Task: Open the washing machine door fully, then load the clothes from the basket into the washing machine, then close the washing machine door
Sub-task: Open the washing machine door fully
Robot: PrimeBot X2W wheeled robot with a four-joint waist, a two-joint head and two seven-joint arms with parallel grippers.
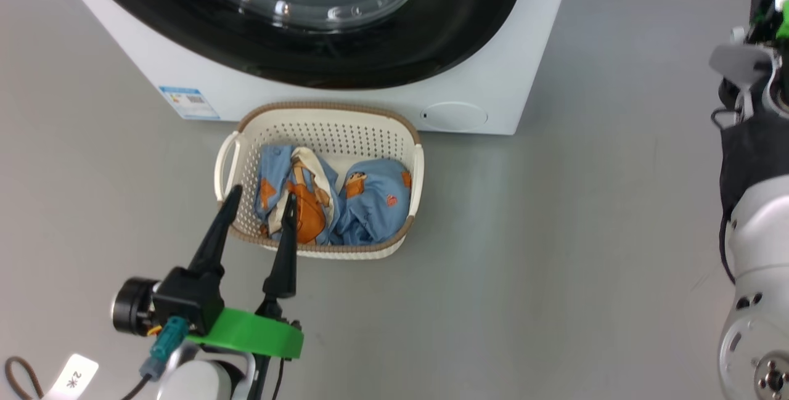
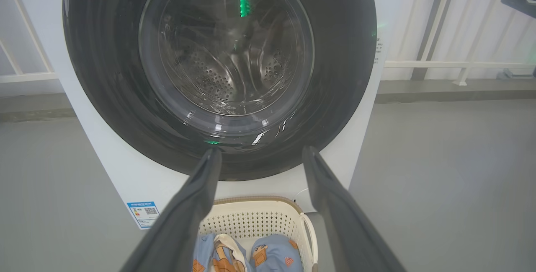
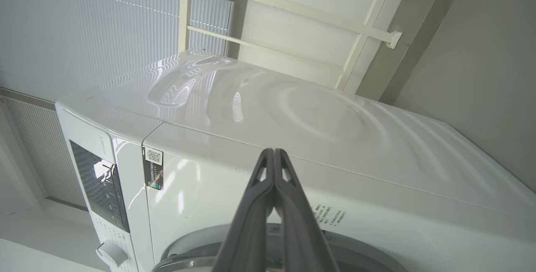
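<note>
Left gripper (image 1: 262,194): fingers spread wide, holding nothing. It hangs over the near left part of the basket (image 1: 333,106), and its tips appear clear of the rim. In the left wrist view the same gripper (image 2: 260,151) points toward the lower front of the washing machine (image 2: 360,154).

Right gripper (image 3: 274,151): fingers pressed together with nothing between them. It is raised and aimed at the right side edge of the machine, beside the right arc of the door frame. Contact with the machine cannot be confirmed.

Basket: on the grey floor (image 1: 555,264), just in front of the machine and roughly centred below the door. Both pieces of the clothes (image 1: 370,203) lie bunched inside it, none hanging over the rim.

Washing machine door (image 1: 431,48): sits flush against the front, so it is judged shut. Through the glass the steel drum (image 2: 217,79) looks empty.

Beyond the machine: a white railing (image 2: 439,64) along the wall.

Progress: at the very start, in my judgement. The door is not yet opened, no garment has been loaded, and the closing step also remains. The closed right gripper near the door's right edge suggests that opening is the step in hand.
</note>
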